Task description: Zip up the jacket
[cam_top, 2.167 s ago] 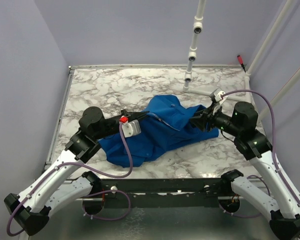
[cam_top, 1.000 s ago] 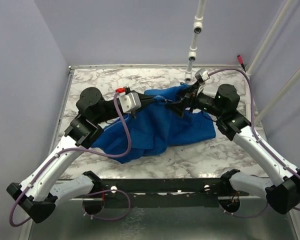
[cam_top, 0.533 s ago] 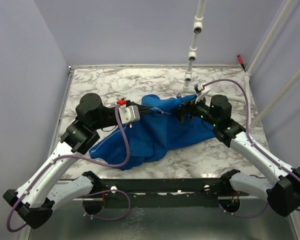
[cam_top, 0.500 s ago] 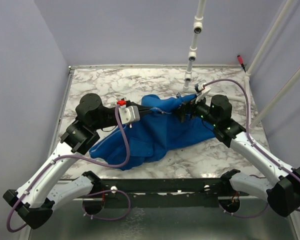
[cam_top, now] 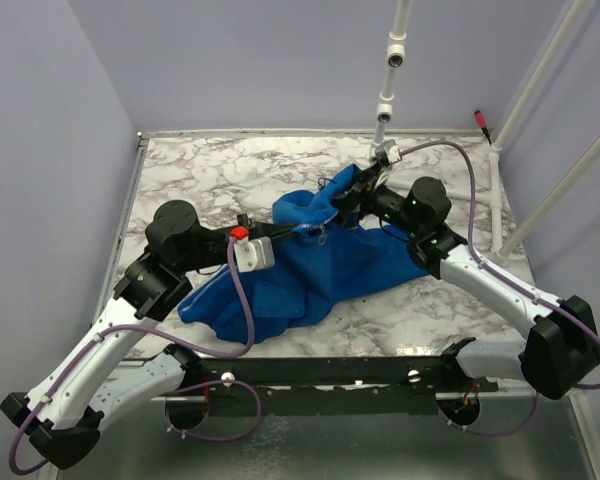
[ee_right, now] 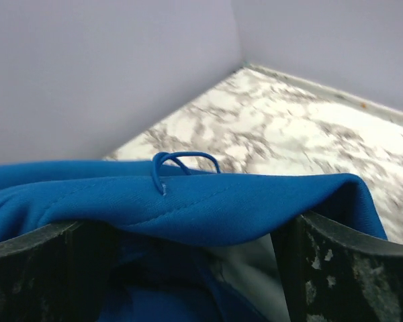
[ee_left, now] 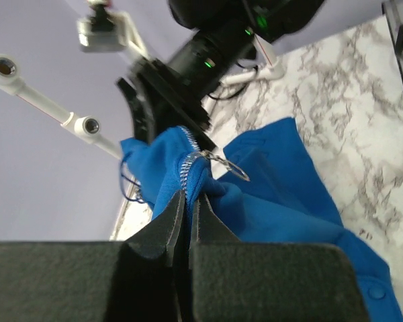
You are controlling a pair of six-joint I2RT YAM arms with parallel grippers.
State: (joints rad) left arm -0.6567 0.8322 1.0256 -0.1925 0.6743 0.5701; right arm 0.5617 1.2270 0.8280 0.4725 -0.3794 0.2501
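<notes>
The left pincer (ee_left: 187, 201) is pressed fully together on the jacket (ee_left: 282, 194). It pinches the edge right at the zipper teeth (ee_left: 186, 168), beside the pull ring (ee_left: 230, 169). My reading is that it anchors the track so the slider has something firm to run against. The right pincer (ee_right: 195, 231) stands wide, with a fold of the jacket's neck edge lying across between its fingers, unclamped as far as I can see (the small hanging loop (ee_right: 183, 161) sits just above that fold). It seems placed to take that end and stretch the zipper line straight. The rest of the jacket lies heaped mid-table (cam_top: 200, 170), sagging towards the near left corner. No container is in view.
</notes>
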